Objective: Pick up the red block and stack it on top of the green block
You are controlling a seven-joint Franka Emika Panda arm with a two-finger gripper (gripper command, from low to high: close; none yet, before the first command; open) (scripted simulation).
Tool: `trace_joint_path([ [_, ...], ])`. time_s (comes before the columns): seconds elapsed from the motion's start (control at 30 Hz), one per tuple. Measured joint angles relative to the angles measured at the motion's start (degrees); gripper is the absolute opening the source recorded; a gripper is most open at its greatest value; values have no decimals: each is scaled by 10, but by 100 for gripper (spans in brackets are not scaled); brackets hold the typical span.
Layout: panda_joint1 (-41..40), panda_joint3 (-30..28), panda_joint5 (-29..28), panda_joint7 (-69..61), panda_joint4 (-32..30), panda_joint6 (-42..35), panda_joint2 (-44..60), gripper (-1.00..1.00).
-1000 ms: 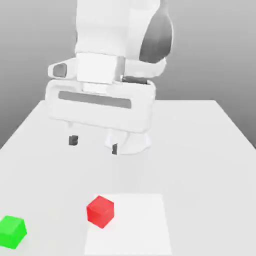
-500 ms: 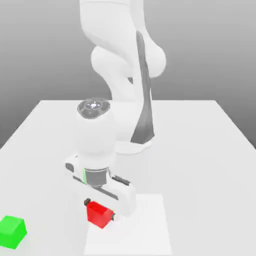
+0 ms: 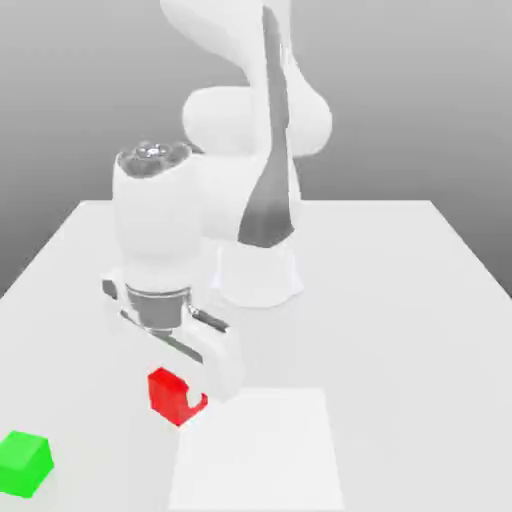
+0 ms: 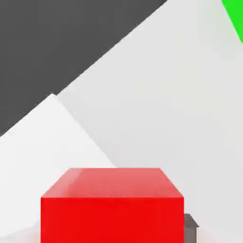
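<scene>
my gripper (image 3: 178, 402) is shut on the red block (image 3: 174, 397), by the white square's (image 3: 258, 450) far left corner in the exterior view. the green block (image 3: 24, 464) sits near the worktop's (image 3: 380, 300) left edge there.

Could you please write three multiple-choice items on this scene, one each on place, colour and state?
1. In the exterior view, where is the green block?
A) Toward the left edge
B) Toward the right edge
C) On the white square

2. What colour is the block at the gripper?
A) Green
B) Blue
C) Red

3. What is the gripper's state?
A) Wide open, empty
B) Shut on a block
C) Shut, with nothing in its grip

Key:
1: A, the green block sits near that edge, on the table.
2: C, the block at the gripper is bright red.
3: B, a dark fingertip sits right against the red block's side.
</scene>
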Motion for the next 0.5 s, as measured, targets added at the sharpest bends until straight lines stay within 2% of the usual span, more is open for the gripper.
trace_joint_path([
  [0.23, -51, -74, 26, 129, 141, -75, 68, -100],
  [0.37, -66, -71, 50, 128, 160, -21, 142, -100],
  [0.4, -68, -69, 53, 126, 161, -11, 154, 100],
  [0.5, -68, -69, 53, 126, 161, -11, 154, 100],
])
